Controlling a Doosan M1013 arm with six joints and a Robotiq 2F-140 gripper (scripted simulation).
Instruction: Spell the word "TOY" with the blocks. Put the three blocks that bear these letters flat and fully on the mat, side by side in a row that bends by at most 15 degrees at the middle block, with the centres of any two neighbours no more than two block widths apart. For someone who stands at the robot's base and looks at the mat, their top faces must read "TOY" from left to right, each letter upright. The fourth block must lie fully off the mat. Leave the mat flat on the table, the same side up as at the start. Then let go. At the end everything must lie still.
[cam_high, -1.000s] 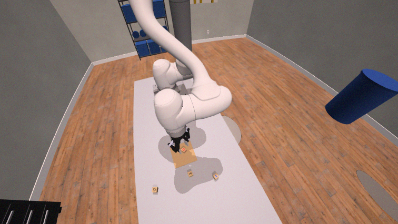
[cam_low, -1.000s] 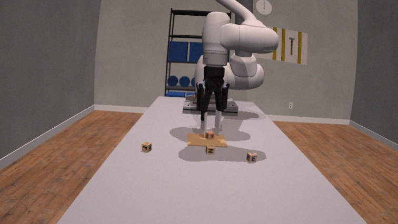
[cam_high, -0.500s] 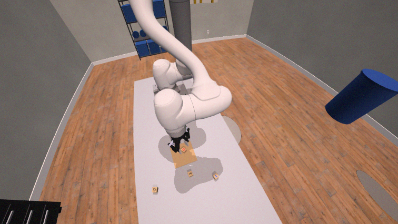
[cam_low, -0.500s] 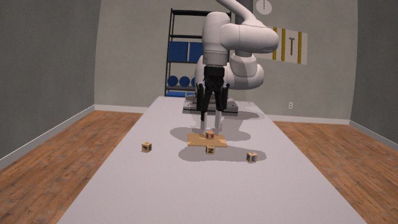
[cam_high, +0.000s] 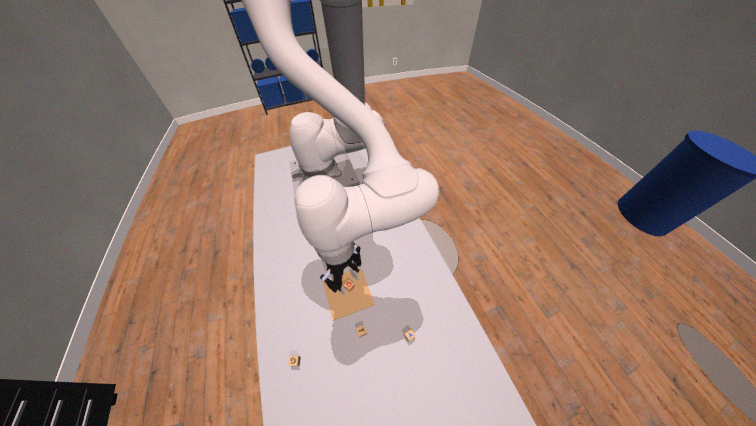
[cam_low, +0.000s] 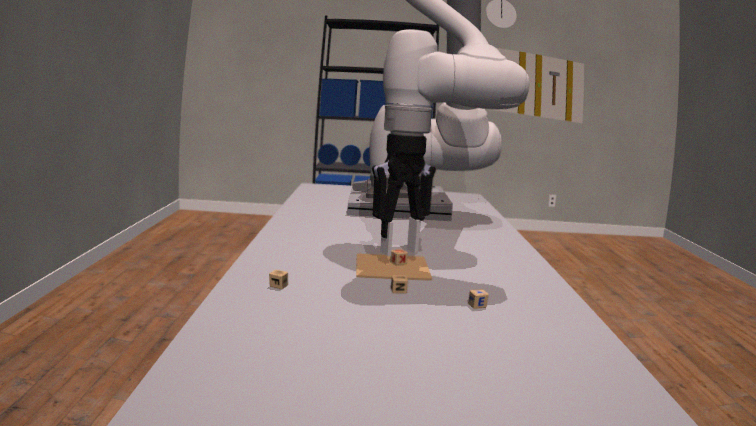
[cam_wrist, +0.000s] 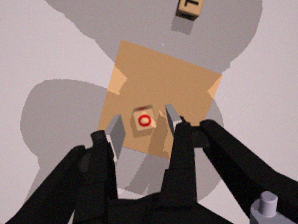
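A tan mat (cam_high: 349, 298) lies flat on the grey table, seen also in the exterior view (cam_low: 394, 267) and the wrist view (cam_wrist: 162, 99). A wooden block with a red O on top (cam_high: 349, 285) (cam_low: 398, 257) (cam_wrist: 144, 120) rests on the mat. My gripper (cam_high: 338, 280) (cam_low: 400, 246) (cam_wrist: 144, 119) hangs straight down over it, part open. Its fingertips stand on either side of the block's top with a gap on each side. The T block (cam_high: 360, 330) (cam_low: 399, 285) (cam_wrist: 190, 4) lies on the table just off the mat's far edge.
A block with a blue letter on top (cam_high: 408, 334) (cam_low: 477, 299) lies on the table beyond the mat. Another block (cam_high: 294, 360) (cam_low: 278, 279) lies apart near the other long table edge. The arm's base plate (cam_low: 399, 203) stands behind the mat.
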